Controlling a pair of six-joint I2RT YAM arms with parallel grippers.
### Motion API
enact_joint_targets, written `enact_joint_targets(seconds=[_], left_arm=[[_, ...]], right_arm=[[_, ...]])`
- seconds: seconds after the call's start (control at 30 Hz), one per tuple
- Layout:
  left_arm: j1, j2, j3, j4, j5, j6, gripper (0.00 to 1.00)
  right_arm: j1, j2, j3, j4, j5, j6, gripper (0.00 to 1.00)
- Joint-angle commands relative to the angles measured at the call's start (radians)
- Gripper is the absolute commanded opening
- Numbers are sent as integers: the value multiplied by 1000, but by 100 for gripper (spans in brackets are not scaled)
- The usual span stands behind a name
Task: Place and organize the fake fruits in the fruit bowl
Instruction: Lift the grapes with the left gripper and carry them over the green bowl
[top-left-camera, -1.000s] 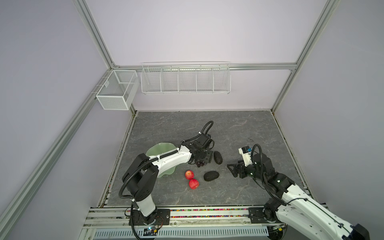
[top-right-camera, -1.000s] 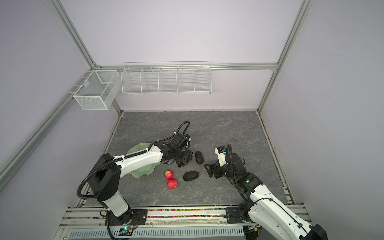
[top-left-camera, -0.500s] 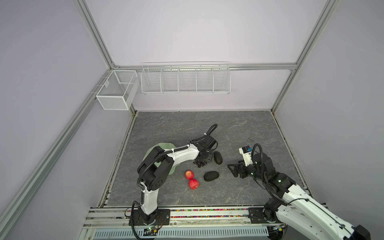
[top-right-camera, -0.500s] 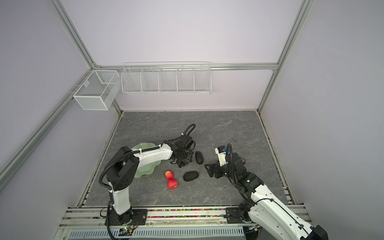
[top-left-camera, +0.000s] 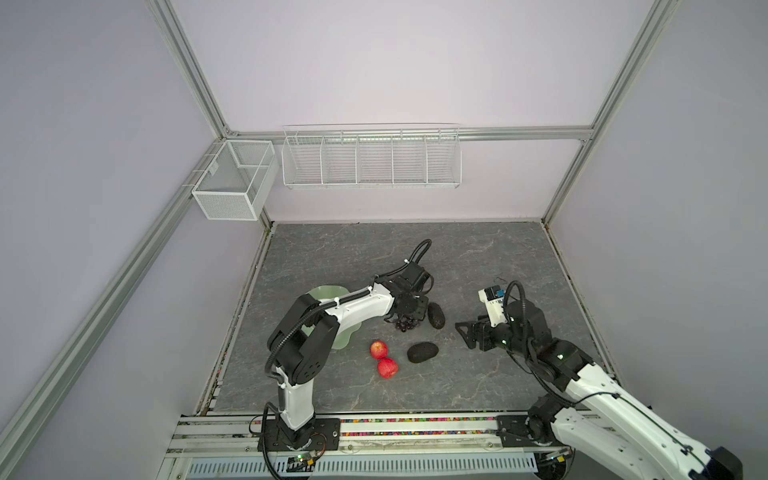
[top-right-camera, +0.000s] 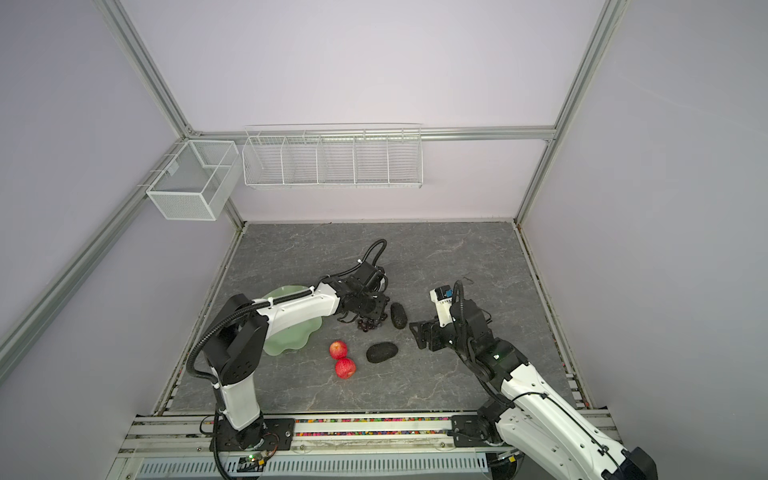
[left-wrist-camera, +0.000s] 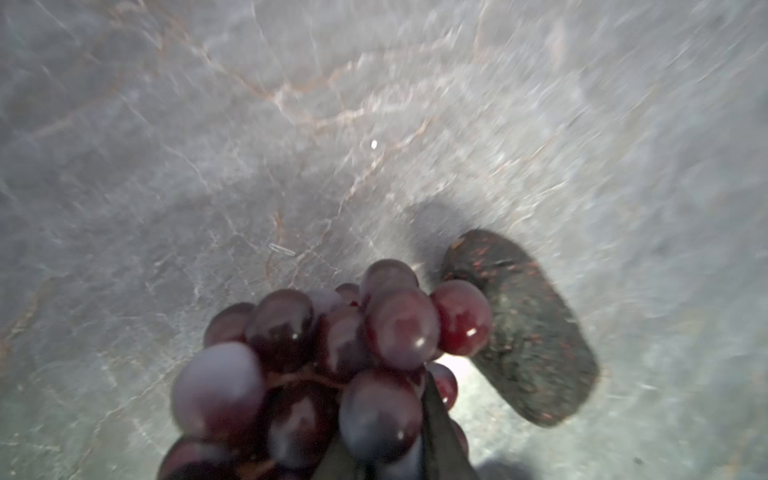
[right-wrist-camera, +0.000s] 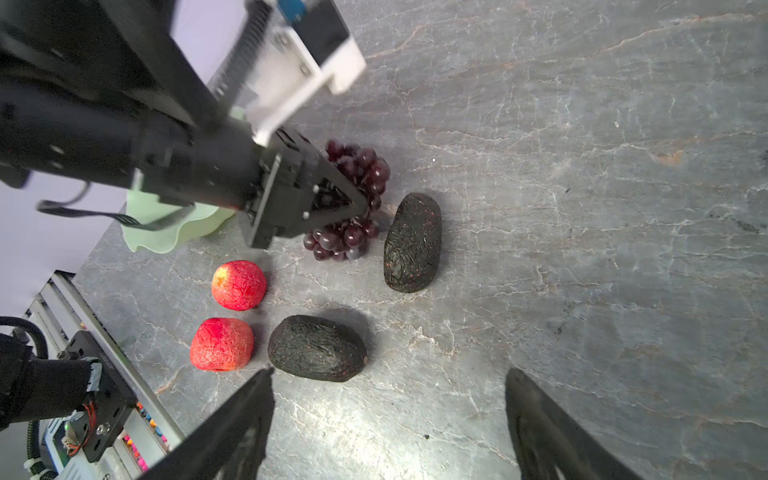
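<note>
Whereas its jaws were standing apart a second ago, we are seeing the left gripper (right-wrist-camera: 360, 206) clenching the grapes (right-wrist-camera: 348, 240) on the table (right-wrist-camera: 582, 208), their long axis running parallel to the avocado (right-wrist-camera: 412, 243) just beside; the right gripper (right-wrist-camera: 389, 372) is hanging released.

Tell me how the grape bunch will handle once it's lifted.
The grape bunch is many berries on thin stems, so it will probably sag and swing. Its glossy round berries may slip under a pinch.
</note>
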Motion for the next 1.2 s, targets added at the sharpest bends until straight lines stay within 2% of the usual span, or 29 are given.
enact_joint_targets(seconds=[0.0,0.1,0.23,0.43,0.7,0.83,0.9,1.03,1.17], left_arm=[[36,-57,-14,37,89,-12,14],[55,-97,-11,33,114,-5,13],[73,-172,-1,-16,90,15,13],[125,-318,-62,-8,60,-14,11],[160,-536,-133,-60,-122,-15,9],[218,-672,-196,-94,-182,-27,8],[266,-719,-210,-171,-209,-42,8],[315,-745,-232,-333,-279,-65,9],[346,-694,-266,-429,-329,-108,8]], right_arm=[[7,31,44,20,-14,-25,88],[7,37,65,15,-14,-36,88],[7,48,64,53,-12,-43,88],[7,134,139,79,-86,-58,88],[10,196,168,149,-183,-64,88],[34,248,199,173,-252,-72,88],[66,273,218,187,-264,-78,88],[132,319,241,227,-258,-74,88],[207,395,288,260,-268,-77,88]])
